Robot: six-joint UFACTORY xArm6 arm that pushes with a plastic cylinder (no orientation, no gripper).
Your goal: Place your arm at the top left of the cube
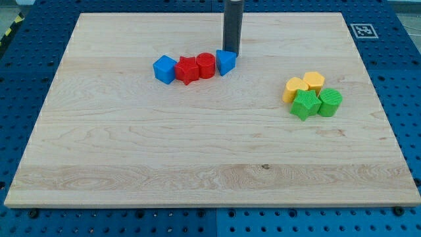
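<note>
The blue cube [164,69] sits in the upper middle of the wooden surface [131,164], somewhat toward the left and nearer the top edge than the bottom one. It is a plain, saturated blue, turned so that one corner faces the bottom edge; its top face catches the light and looks paler than the two sides that show. It marks the left end of a short row of four blocks.

Just to its right, touching it or nearly so, lies a red block [187,70] with a jagged, star-like outline. Next comes a red cylinder [206,66], standing upright and close against the star. The row ends with a second blue block [225,62], wedge-like or triangular in shape as far as I can tell.

My tip [233,54] comes down right at the upper right side of that last blue block, apparently touching it, so it stands at the far end of the row from the cube, with the two red blocks between. The rod is dark and straight and runs out past the top edge. There is no end effector with jaws to see, so nothing can be said of spread or pinch.

Well apart, toward the right edge, four more blocks huddle together: a yellow heart-like block [295,88], a yellow hexagonal block [314,81], a green star-shaped block [306,104] and a green rounded block [330,102].
</note>
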